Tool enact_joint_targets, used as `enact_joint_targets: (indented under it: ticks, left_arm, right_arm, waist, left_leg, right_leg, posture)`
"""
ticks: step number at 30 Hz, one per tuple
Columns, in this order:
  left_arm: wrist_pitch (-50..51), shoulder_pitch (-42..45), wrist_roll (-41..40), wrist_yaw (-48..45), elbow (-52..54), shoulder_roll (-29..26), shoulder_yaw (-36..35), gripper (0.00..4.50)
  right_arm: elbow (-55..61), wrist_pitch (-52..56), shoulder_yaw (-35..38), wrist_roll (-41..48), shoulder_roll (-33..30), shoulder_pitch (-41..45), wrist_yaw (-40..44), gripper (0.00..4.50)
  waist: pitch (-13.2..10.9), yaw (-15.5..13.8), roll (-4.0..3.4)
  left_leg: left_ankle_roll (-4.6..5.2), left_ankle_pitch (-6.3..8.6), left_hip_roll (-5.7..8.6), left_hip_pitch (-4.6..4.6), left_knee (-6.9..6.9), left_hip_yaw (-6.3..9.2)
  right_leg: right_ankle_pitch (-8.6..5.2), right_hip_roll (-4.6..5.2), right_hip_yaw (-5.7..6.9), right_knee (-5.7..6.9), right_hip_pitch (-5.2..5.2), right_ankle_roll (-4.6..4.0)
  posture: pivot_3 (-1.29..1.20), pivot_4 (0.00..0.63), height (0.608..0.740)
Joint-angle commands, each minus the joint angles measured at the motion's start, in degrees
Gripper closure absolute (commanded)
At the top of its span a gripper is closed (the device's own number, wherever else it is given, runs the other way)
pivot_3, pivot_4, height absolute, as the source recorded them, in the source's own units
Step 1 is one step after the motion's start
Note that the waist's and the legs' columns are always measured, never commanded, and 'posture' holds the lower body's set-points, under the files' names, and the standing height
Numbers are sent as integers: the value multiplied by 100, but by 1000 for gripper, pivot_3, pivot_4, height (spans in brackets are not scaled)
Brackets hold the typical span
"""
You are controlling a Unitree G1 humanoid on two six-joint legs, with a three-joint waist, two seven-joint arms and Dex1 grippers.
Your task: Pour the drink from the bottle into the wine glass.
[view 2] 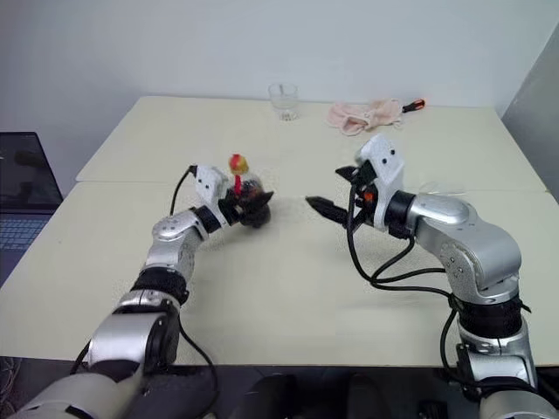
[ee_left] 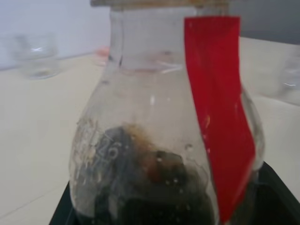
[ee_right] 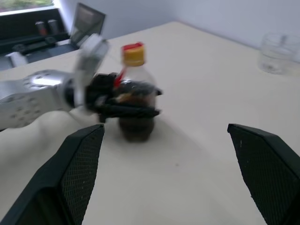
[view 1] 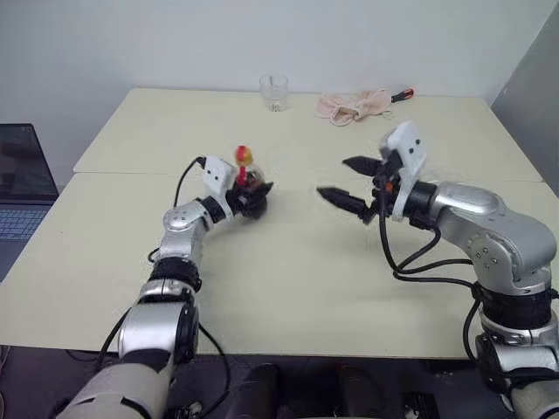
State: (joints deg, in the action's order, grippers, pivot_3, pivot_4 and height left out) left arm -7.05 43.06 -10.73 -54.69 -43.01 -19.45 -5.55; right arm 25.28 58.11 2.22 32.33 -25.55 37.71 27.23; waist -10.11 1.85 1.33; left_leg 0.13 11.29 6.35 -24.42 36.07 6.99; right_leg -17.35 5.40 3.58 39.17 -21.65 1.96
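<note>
1. While the bottle (ee_right: 136, 101) is held up off the table (view 1: 288, 288), the left gripper (view 1: 251, 197) is clamped round its bulbous body.
2. Its red label strip (ee_left: 220, 117) runs down from the neck; no writing on it can be read. The cap (ee_right: 133, 54) is yellow and red.
3. Dark drink (ee_left: 150, 187) fills the bottom of the bottle.
4. The right gripper (view 1: 354, 183) hangs well to the right of the bottle, fingers spread wide, empty.
5. A clear tumbler (view 1: 273, 92) stands well beyond both grippers.

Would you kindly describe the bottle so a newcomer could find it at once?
Over the cream table, find the left gripper. It clasps the bottle: squat, clear, dark drink inside, yellow cap, unlike the tumbler at the far edge.
</note>
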Motion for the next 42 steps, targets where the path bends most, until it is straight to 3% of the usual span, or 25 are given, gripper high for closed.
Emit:
enact_joint_targets:
  ticks: [1,6,10,20,42]
  left_arm:
    - [1091,-415,-345,-411,1890,-131,399,2183]
    - [1760,-578,-518,-534,2485,-155,589,2183]
    - [1664,-369,-435,-669,2379,-139,737,2183]
    - [1249,-338,-194,-591,2479,-99,1046,2183]
    - [1119,-542,-202,-327,2591,-80,1059,2184]
  right_arm:
    - [708,443,224,253,536,14,-784,0]
    - [1136,934,209,393,1187,78,-1440,0]
    - [1327,1315,126,654,1427,20,-1596,0]
    - [1034,1371,-100,-46,2382,197,-2820,0]
    - [765,1574,-155,-172,2918,264,-2929,0]
  waist:
    - [0,3,-1]
    - [2,-5,-3]
    - [2,-3,-3]
    - [2,3,-3]
    - [2,3,-4]
  left_leg:
    - [0,0,0,-1,0,1]
    - [-8,-6,-1,-3,2,-1]
    - [-8,-6,0,-3,1,-6]
    - [-7,-6,-5,-2,-3,-47]
    - [-6,-5,-6,-1,-4,-60]
  right_leg:
    - [0,-1,-7,6,-6,-1]
    - [-1,-6,-20,46,-30,-5]
    - [-1,-8,-27,48,-36,-5]
    - [-2,-14,-78,76,-68,-6]
    - [-2,-17,-95,79,-75,-6]
  posture:
    - [0,150,740]
    - [0,150,740]
    - [0,150,740]
    - [0,150,740]
    - [0,150,740]
